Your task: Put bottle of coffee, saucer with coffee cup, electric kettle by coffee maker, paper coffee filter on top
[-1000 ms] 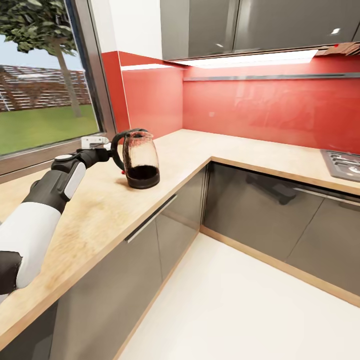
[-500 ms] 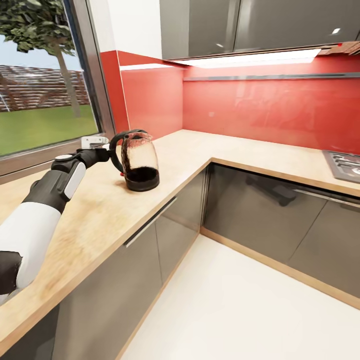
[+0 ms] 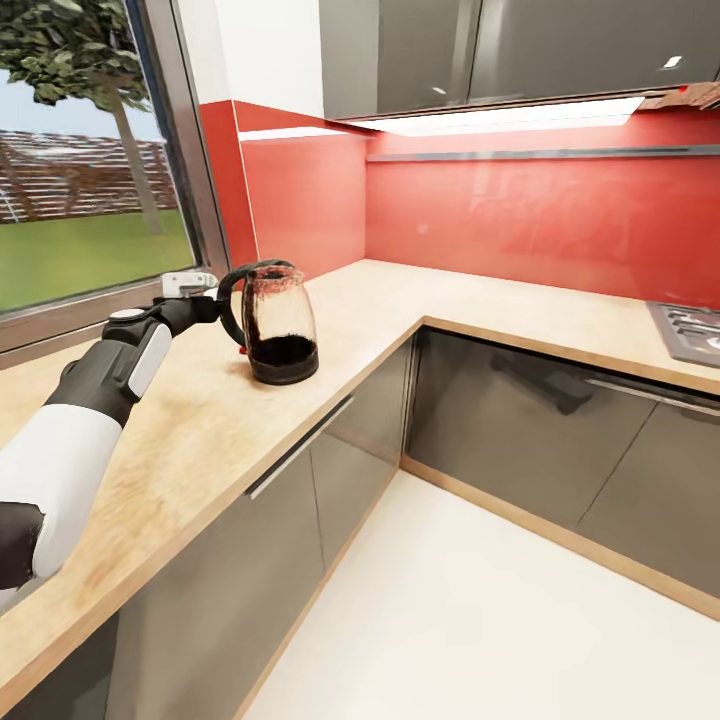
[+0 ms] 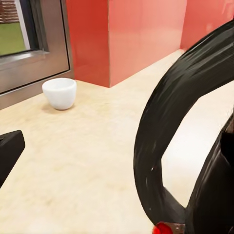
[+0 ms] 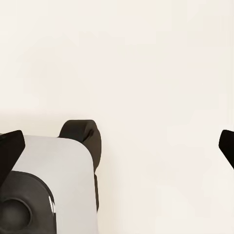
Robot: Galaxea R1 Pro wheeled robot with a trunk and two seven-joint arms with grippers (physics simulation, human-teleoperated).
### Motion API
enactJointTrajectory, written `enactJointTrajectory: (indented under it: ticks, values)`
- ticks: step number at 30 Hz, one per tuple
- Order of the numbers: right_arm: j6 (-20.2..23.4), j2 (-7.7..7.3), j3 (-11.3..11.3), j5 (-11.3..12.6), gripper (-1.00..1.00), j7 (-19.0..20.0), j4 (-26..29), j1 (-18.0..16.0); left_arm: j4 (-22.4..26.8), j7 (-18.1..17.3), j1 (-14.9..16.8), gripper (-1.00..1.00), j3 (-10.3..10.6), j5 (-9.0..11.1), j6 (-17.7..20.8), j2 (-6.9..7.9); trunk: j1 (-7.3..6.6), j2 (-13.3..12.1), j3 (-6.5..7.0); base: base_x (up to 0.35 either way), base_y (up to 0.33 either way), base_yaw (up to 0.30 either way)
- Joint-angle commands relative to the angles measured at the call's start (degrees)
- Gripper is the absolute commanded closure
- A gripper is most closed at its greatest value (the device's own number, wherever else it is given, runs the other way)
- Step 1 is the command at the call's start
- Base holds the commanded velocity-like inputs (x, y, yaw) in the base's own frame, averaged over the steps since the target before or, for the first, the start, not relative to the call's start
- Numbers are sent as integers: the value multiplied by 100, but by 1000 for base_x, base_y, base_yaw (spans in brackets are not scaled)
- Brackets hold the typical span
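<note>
Left gripper (image 3: 213, 305) was at the electric kettle (image 3: 278, 322) handle; grip unclear. Best to seat the handle deep before lifting.

Bare countertop (image 3: 370, 300) lies open right of the kettle (image 3: 280, 322).
</note>
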State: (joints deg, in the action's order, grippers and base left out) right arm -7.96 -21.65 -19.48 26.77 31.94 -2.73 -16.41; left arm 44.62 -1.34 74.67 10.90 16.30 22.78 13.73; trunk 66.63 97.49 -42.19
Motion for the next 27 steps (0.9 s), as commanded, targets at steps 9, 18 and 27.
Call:
enactJointTrajectory:
  ticks: [9, 18, 27]
  values:
    - [-39, 2, -49, 47, -100, 32, -26, -11, 10, 1, 3, -100, 15, 23, 25, 7, 1, 2, -5, 59, 0, 0]
    - [-39, 2, -50, 47, -100, 32, -26, -11, 10, 2, 3, -100, 17, 23, 25, 7, 1, 2, -5, 8, 0, 0]
    - [-39, 3, -48, 47, -100, 32, -26, -11, 11, 0, 3, -100, 11, 23, 25, 7, 1, 2, -5, 68, 0, 0]
